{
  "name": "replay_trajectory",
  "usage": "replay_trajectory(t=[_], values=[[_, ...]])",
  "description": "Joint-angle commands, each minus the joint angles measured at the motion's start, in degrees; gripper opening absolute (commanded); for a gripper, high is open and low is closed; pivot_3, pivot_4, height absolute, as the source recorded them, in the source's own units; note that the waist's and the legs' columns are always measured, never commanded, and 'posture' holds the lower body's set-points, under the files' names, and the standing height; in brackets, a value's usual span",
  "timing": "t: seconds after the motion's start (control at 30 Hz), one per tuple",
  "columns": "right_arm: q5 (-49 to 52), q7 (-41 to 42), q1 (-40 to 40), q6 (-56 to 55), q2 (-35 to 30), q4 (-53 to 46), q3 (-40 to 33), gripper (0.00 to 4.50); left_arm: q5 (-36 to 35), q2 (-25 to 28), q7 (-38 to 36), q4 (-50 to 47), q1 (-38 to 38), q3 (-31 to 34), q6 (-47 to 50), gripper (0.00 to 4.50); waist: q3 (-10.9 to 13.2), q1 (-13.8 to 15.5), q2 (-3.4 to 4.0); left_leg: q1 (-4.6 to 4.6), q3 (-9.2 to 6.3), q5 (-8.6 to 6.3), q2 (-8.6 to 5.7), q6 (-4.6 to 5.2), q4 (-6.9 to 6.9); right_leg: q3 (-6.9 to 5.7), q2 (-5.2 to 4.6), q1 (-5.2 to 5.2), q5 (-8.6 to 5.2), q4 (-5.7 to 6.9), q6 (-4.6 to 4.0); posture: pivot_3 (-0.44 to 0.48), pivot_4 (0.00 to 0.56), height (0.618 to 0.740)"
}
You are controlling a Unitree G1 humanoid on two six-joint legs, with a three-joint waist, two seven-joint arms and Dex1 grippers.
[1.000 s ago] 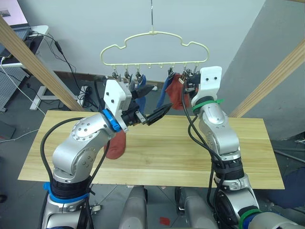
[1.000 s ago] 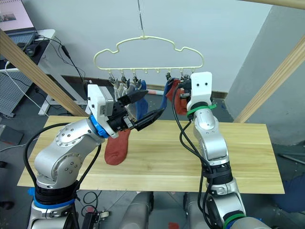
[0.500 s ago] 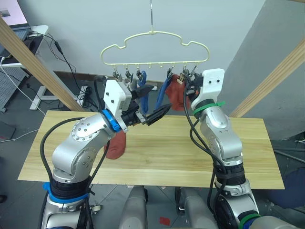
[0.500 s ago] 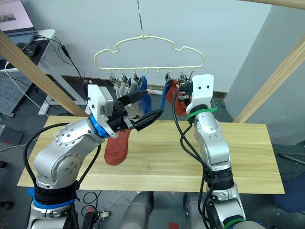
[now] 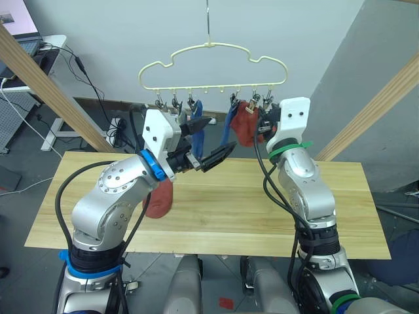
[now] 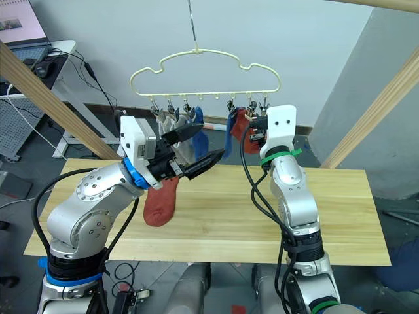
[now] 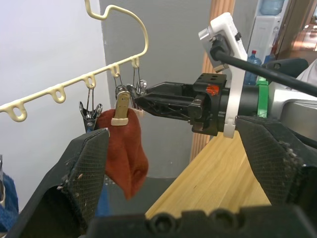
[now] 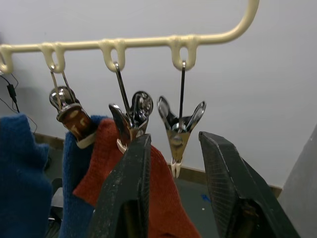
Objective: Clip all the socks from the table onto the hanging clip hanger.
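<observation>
The pale yellow clip hanger (image 5: 213, 65) hangs over the table (image 5: 262, 216). From its clips hang grey socks (image 6: 169, 123), two blue socks (image 5: 197, 116) and a rust-red sock (image 5: 245, 127). Another rust-red sock (image 5: 159, 196) lies on the table's left part, partly hidden by my left arm. Held in the air in front of the hanging socks, my left gripper (image 5: 219, 135) is wide open and empty. My right gripper (image 5: 260, 124) is open just right of the hung red sock (image 8: 148, 193), its fingers (image 8: 126, 188) below an empty clip (image 8: 179, 124).
Slanted wooden beams stand at the left (image 5: 46, 91) and at the right (image 5: 380, 104) of the table. A desk with a laptop (image 5: 26, 46) and cables is at the far left. The table's right half is bare wood.
My right gripper has drawn a little to the right, away from the red sock, which stays hanging from its clip. The left arm has not moved.
</observation>
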Motion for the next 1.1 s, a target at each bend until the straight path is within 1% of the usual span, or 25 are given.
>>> replay_trajectory(t=[0.03,0.2,0.5,0.8,1.1], values=[[-1.0,-0.9,-1.9,-1.0,0.7,0.0,0.3,1.6,0.1,0.3,0.1,-1.5,-0.5,0.0,-0.7,4.5,0.0,0.0,0.0,0.0,0.0,0.0,0.0,0.0,0.0,0.0,0.0,0.0,0.0,0.0,0.0,0.233,0.308,0.74],[-2.2,-2.1,-4.0,-1.9,1.0,2.9,-0.3,1.6,0.2,0.3,0.4,-1.8,-0.4,0.0,-0.6,4.5,0.0,0.0,0.0,0.0,0.01,0.0,0.0,0.0,0.0,0.0,0.0,0.0,0.0,0.0,0.0,0.239,0.308,0.74],[-1.6,-2.9,-7.9,-3.7,1.1,6.9,-1.8,1.6,0.3,0.2,0.5,-1.7,-0.4,0.0,-0.8,4.5,0.0,0.0,0.0,0.0,0.01,0.0,0.0,0.0,0.0,0.0,0.0,0.0,0.03,0.0,-0.05,0.239,0.308,0.74],[-0.4,-1.9,-8.1,-4.2,3.9,6.6,-0.8,1.6,0.2,0.2,1.1,-2.2,0.0,-0.1,-0.4,4.5,0.0,0.0,0.0,0.0,0.0,0.0,0.0,0.0,0.0,0.0,0.0,0.0,0.04,0.0,-0.07,0.242,0.311,0.74],[-0.3,-1.0,-8.2,-4.4,4.1,7.0,-1.3,1.6,0.1,0.3,1.2,-1.9,-0.2,-0.2,-0.3,4.5,0.0,0.0,0.0,0.0,0.0,0.0,0.0,0.0,0.0,-0.01,0.0,0.0,0.04,0.0,-0.07,0.242,0.311,0.74]])
